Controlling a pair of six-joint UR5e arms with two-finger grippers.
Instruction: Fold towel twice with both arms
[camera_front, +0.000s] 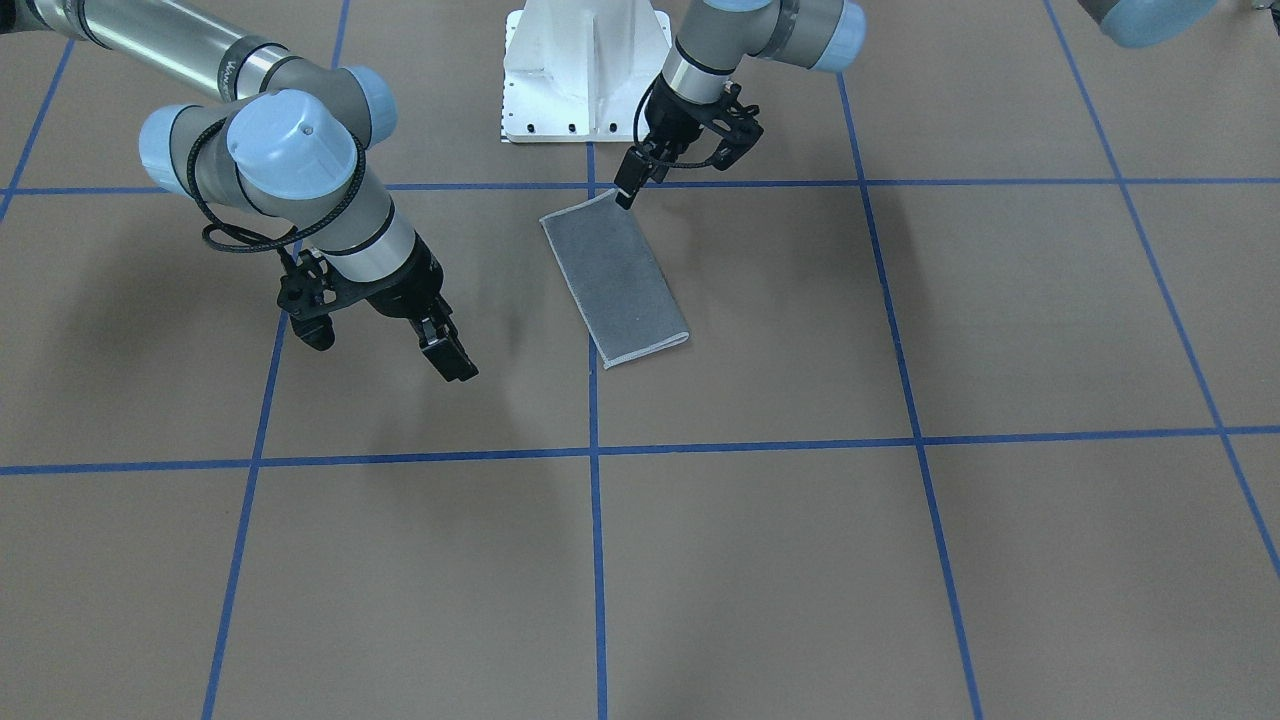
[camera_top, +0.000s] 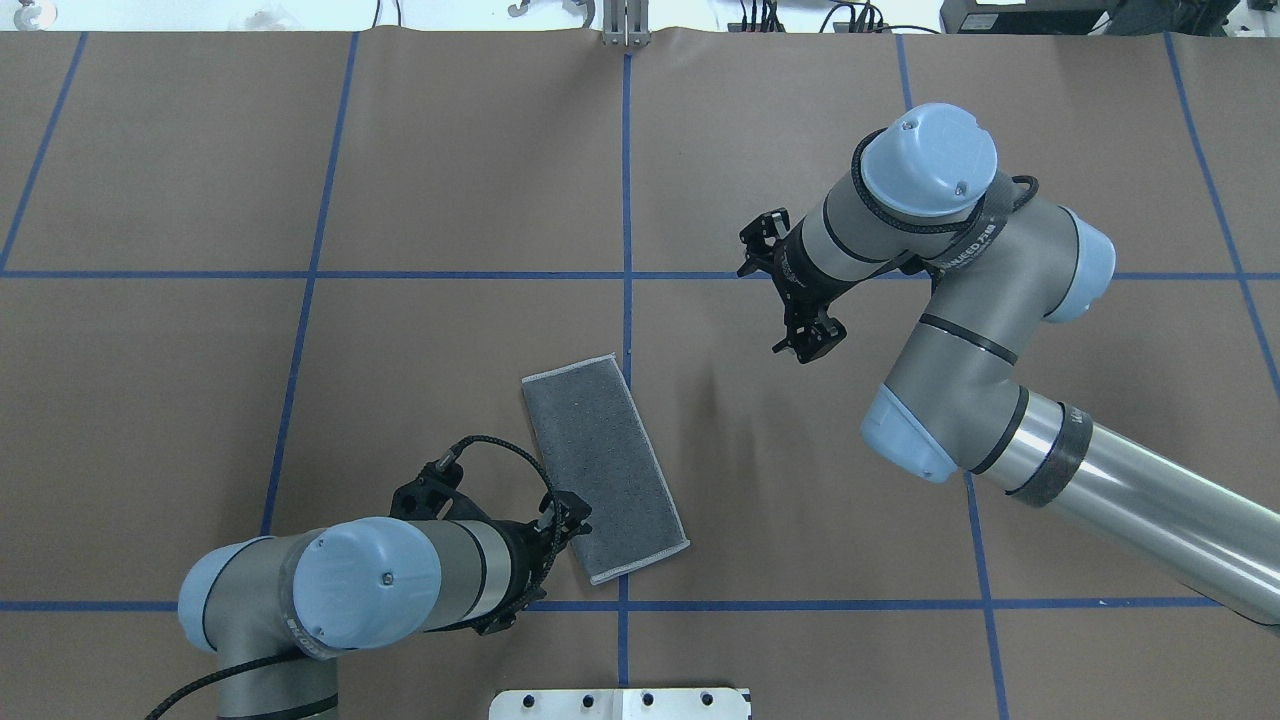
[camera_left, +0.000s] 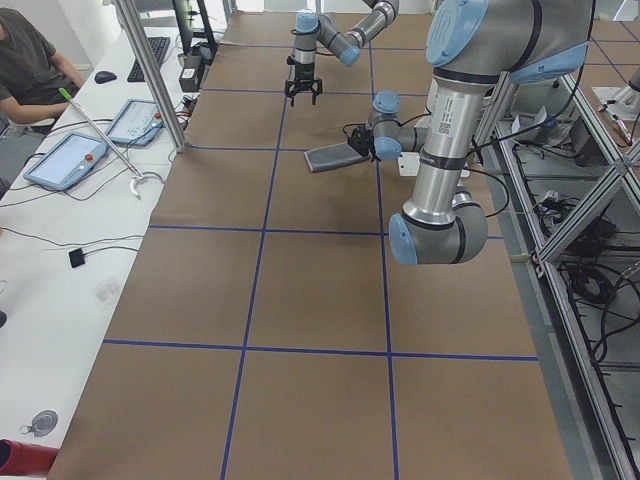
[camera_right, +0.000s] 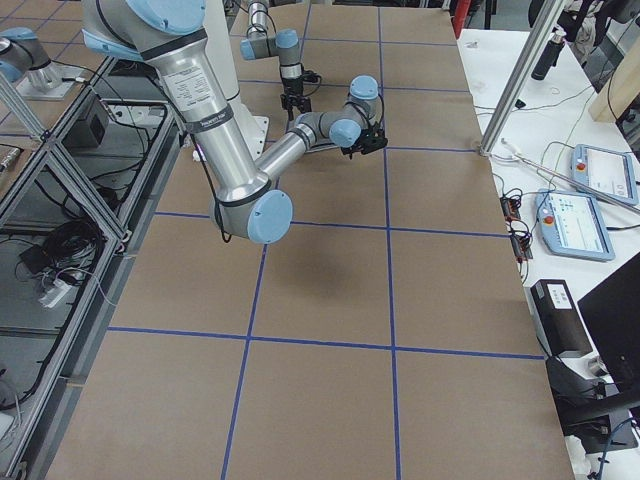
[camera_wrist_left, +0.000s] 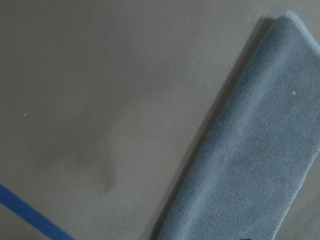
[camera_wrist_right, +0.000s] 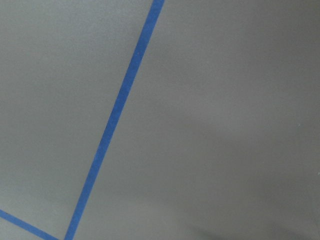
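On the brown table (camera_top: 250, 420), just in front of the white pedestal base (camera_front: 585, 70), one towel (camera_top: 605, 465) lies flat with its dark grey face up, a narrow rectangle that appears to be folded once. Its long axis runs away from the robot and leans slightly toward the robot's left at the far end, with one short edge near the base and the other farther out. The left gripper (camera_front: 627, 192) is at the near short end, at the corner on the robot's left, so the rest of the cloth stretches away from it along that axis. Its fingers are spread and not yet pinching the corner. The right gripper (camera_top: 808, 342) hangs well apart from the towel, beyond its far end and on the robot's right, over bare table. Its fingers appear spread and hold nothing. The left arm (camera_top: 400, 575) is clearly the nearer of the two. The right arm (camera_top: 950, 330) would likely need to cross to the cloth before a second fold, short end to short end, could begin. In all there are one towel, two arms, two grippers and one base.
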